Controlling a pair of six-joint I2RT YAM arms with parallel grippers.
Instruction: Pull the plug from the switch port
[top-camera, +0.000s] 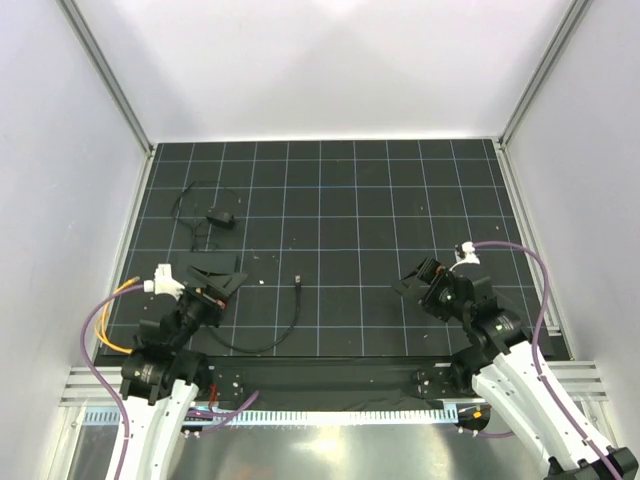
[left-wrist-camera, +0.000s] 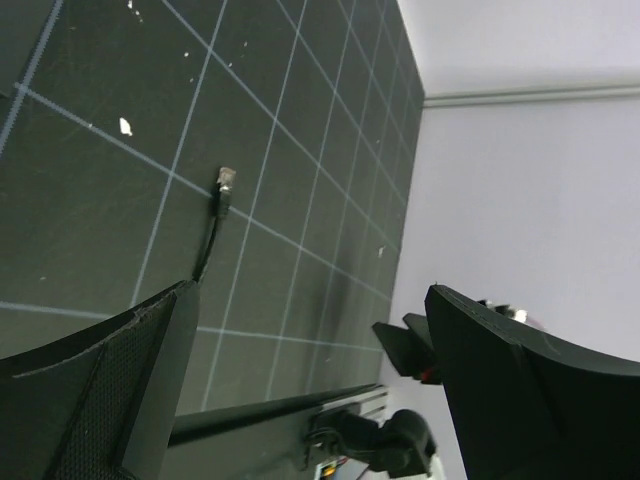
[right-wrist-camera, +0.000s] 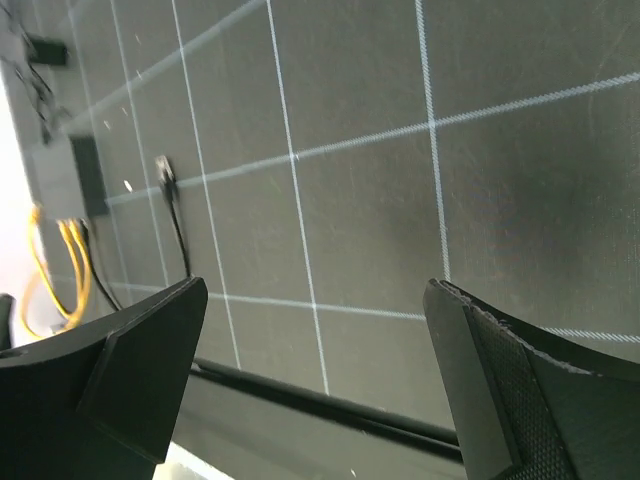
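The plug (top-camera: 298, 281) lies loose on the black grid mat, in no port. Its black cable (top-camera: 270, 342) curves back toward my left arm. The plug also shows in the left wrist view (left-wrist-camera: 226, 180) and in the right wrist view (right-wrist-camera: 165, 166). I cannot make out the switch in any view; it may be hidden under my left arm. My left gripper (top-camera: 240, 279) is open and empty, just left of the plug (left-wrist-camera: 310, 290). My right gripper (top-camera: 408, 277) is open and empty, right of the plug and low over the mat (right-wrist-camera: 315, 285).
A small black power adapter (top-camera: 220, 217) with a thin looped wire lies at the back left. White walls and aluminium rails enclose the mat (top-camera: 400, 200). A black bar (top-camera: 330, 372) runs along the near edge between the arm bases.
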